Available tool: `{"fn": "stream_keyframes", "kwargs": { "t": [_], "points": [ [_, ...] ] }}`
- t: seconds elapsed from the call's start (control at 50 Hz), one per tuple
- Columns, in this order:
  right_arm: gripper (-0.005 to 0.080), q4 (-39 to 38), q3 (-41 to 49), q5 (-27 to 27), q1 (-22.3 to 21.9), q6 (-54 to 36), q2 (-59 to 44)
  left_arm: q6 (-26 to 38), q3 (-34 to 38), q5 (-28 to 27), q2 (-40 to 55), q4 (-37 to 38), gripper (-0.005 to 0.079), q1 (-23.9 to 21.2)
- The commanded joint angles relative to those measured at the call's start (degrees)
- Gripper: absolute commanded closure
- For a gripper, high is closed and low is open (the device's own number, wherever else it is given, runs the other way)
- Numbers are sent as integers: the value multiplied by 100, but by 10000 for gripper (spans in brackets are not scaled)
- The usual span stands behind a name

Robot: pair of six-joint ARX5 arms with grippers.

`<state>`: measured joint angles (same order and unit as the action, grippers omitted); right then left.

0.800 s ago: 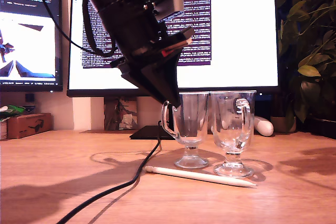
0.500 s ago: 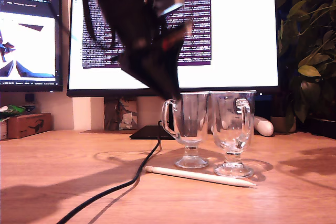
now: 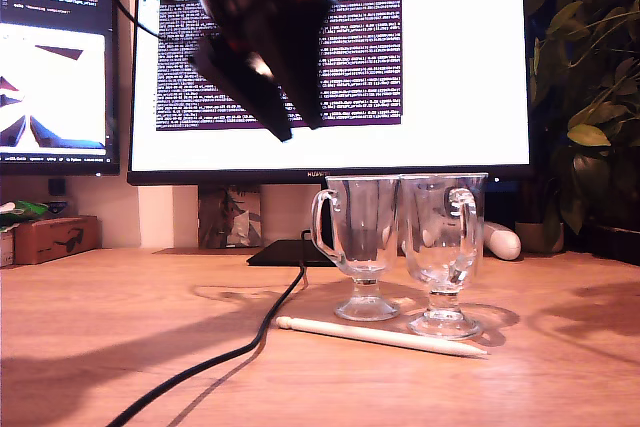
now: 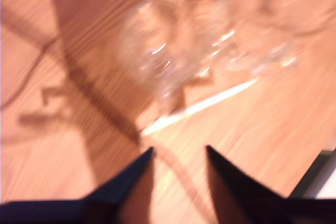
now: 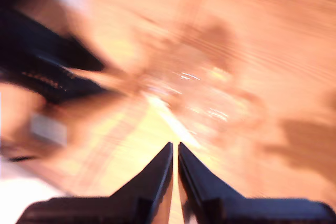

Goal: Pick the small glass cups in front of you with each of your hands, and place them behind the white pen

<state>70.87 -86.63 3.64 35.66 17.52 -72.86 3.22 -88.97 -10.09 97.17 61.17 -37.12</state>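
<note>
Both small glass cups, one (image 3: 362, 247) at the frame's centre and the other (image 3: 444, 252) just to its right in the exterior view, stand upright on the wooden desk (image 3: 120, 307), side by side and nearly touching, handles turned outward. The white pen (image 3: 380, 336) lies in front of their feet, nearer the camera, so the placing appears done and the withdrawal is judged to be the step in hand. An arm (image 3: 265, 37) is seen blurred in the upper left of the exterior view, clear of the cups; which arm it is cannot be told there. The first wrist view, though smeared, shows my first gripper (image 4: 178, 157) with jaws parted and empty, the cups and pen ahead of it. The second wrist view shows my second gripper (image 5: 175, 150) with jaws nearly closed on nothing. Next, only a clean retreat seems called for, avoiding the black cable (image 3: 255, 337).
</note>
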Motion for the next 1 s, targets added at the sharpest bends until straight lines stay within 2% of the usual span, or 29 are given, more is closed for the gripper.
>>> {"fn": "stream_keyframes", "kwargs": {
  "t": [0.0, 0.14, 0.38, 0.54, 0.76, 0.98],
  "points": [
    [765, 85, -48, 245, -92, 68, 13, -17, 26, 4, -236, 33, 758, 234],
    [765, 258, -46, 739, -223, 114, 175, -153, 66, 4, -457, 61, 760, 651],
    [765, 313, 184, 975, -398, 48, 743, -184, 376, -44, -918, -262, 759, 1091],
    [765, 149, 544, 1360, -601, 42, 1209, -177, 1220, -166, -1473, -894, 759, 1224],
    [765, -647, 1235, 1515, -776, -326, 1729, -186, 2562, -144, -2293, -2063, 759, 1556],
    [765, -1613, 2168, 1532, -1327, -789, 1867, -282, 3497, -144, -2717, -3045, 759, 2076]
  ]
}}
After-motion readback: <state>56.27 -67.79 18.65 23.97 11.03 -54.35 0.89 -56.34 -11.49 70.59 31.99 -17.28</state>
